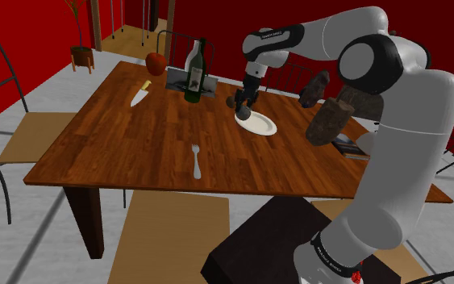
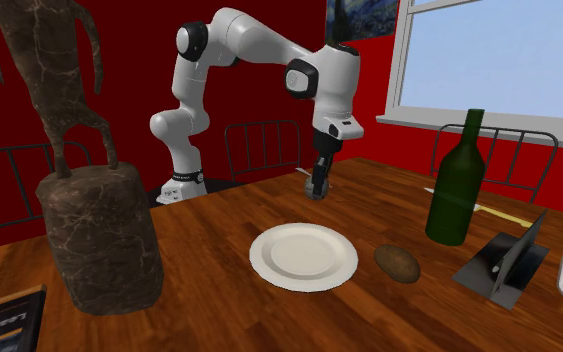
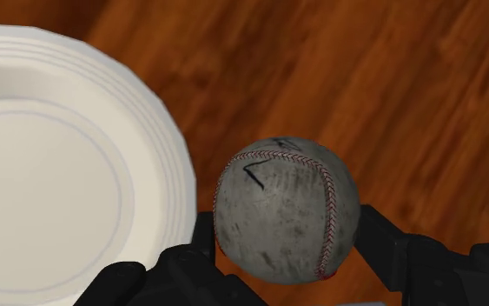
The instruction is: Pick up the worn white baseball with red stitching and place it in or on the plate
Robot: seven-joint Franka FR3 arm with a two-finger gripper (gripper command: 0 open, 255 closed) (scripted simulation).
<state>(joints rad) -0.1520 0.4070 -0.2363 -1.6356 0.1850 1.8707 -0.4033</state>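
Observation:
A scuffed grey-white baseball [image 3: 286, 222] with red stitching sits clasped between my two black fingers [image 3: 388, 252]. My gripper [image 3: 286, 239] is shut on it and hangs a little above the wooden table, just beside the rim of the white plate [image 3: 60, 174]. In the shoulder view the gripper [image 1: 243, 102] hovers over the far edge of the plate [image 1: 257, 124]. In the second exterior view the gripper [image 2: 317, 188] is behind the plate [image 2: 302, 256], with a gap of bare wood between them.
A green bottle [image 2: 456, 180] and a dark stand [image 2: 504, 265] are at the second exterior view's right, with a brown lump [image 2: 397, 263] next to the plate. A brown sculpture [image 2: 89, 230] stands close by. A fork [image 1: 196, 161], knife [image 1: 140, 94] and apple [image 1: 156, 62] lie farther off.

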